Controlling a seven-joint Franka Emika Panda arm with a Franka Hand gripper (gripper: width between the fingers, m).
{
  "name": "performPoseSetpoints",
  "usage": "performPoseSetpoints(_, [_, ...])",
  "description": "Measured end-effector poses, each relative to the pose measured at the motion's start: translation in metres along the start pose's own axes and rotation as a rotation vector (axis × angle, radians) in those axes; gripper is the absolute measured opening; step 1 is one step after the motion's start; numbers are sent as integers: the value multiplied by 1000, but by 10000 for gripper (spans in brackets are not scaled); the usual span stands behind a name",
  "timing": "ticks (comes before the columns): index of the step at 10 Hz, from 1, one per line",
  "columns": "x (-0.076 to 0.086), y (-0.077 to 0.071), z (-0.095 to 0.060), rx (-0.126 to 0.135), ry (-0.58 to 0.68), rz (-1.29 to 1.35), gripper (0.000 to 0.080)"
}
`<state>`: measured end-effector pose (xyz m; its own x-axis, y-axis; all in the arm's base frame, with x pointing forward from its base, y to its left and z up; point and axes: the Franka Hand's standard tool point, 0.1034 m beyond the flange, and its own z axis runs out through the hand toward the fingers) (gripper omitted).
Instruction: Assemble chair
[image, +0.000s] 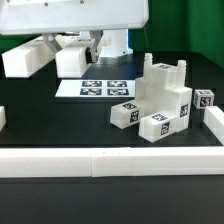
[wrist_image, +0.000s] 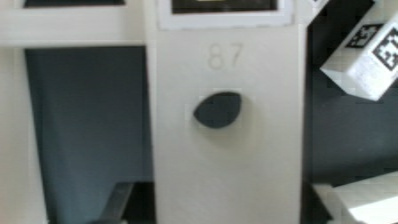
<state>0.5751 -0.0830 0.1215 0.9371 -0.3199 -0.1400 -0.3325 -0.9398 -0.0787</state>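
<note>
The gripper (image: 92, 48) holds a chair slab (image: 72, 60).

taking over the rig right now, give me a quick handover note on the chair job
Gripper: low at the back, beside a tagged piece; its fingers are closed on a slab.
Parts: a long slab is held at the back on the exterior view's left. A heap of tagged pieces is on the right, with a small block beside it. The wrist view shows a slab with a dark oval hole close to the camera.
Done: no chair stands yet; joints in the heap are unclear.
Left: likely the whole assembly.
</note>
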Motion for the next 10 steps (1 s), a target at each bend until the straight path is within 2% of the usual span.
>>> performPoseSetpoints(2, [-18,-8,-4,7,-7,237,284])
performPoseSetpoints(3, [-27,-18,-7,10,-11,310,284])
performPoseSetpoints(5, [-38,-52,-18,18,-3,368,284])
performPoseSetpoints(6, [-42,-72,-20,20,1,401,284])
performPoseSetpoints(7, [-47,-91,-15,14,0,443,284])
performPoseSetpoints(8, [-47,-101,-7,1,-3,452,284])
performPoseSetpoints(10, [-45,-99,-5,1,-4,435,284])
